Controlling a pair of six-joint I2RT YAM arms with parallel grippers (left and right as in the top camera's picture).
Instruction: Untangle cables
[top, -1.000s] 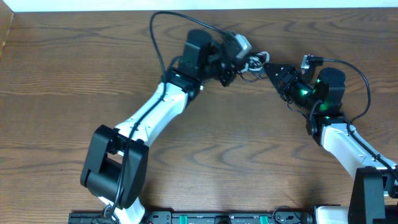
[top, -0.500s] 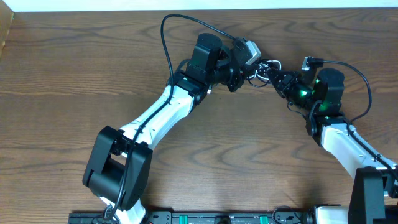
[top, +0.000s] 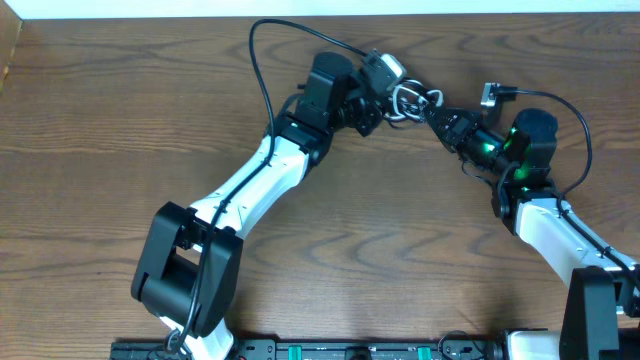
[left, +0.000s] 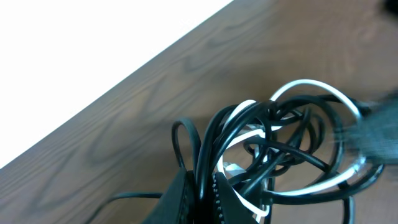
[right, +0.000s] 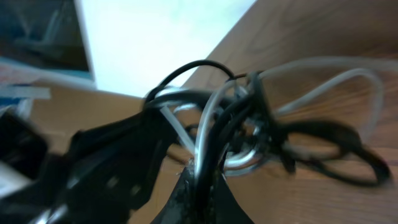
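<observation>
Since a second ago the right gripper (top: 435, 112) has clamped onto the cables (top: 411, 97) — its fingers stood apart then. The left gripper (top: 388, 98) stays clenched on them too. The cables sit at the far side of the table (top: 120, 150), right of centre — bunched, stretched left to right between both grippers.

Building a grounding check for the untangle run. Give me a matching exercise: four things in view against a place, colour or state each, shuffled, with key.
Things
1. left gripper
2. right gripper
3. white cable
4. table

Descriptions
A. brown wood grain
B. shut on the cables, at their right side in the overhead view
C. looped among the black cords
D. shut on the cables, at their left side in the overhead view

Pairs: 1-D, 2-B, 3-C, 4-A
</observation>
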